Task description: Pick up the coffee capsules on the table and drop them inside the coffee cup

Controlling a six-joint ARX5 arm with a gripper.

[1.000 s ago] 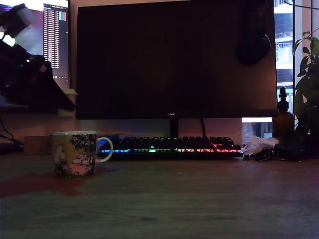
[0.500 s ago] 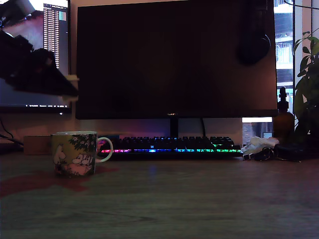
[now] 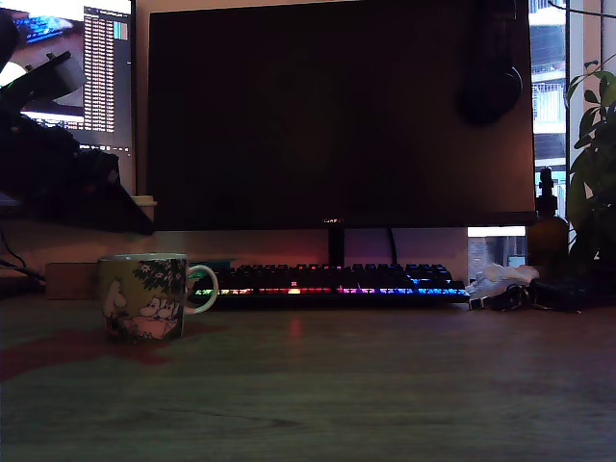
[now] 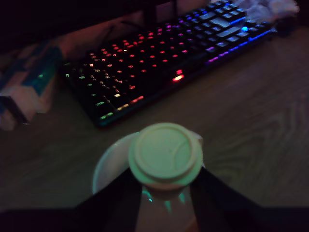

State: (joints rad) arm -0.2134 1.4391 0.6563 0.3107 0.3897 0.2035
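Wrist view — capsule (image 4: 165, 153) above cup (image 4: 108, 164)

matt brown wood-grain desk (image 3: 385, 385), glossy printed ceramic mug (image 3: 144, 296), smooth pale plastic capsule (image 4: 165, 154), glossy dark monitor screen (image 3: 337, 115)

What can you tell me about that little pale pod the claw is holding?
The coffee capsule is a small pale cream pod that looks like plastic, with a round flat face bearing a faint curved line. The gripper has its dark fingers pinched on its sides, holding it in the air above the coffee cup, whose pale rim shows directly beneath.
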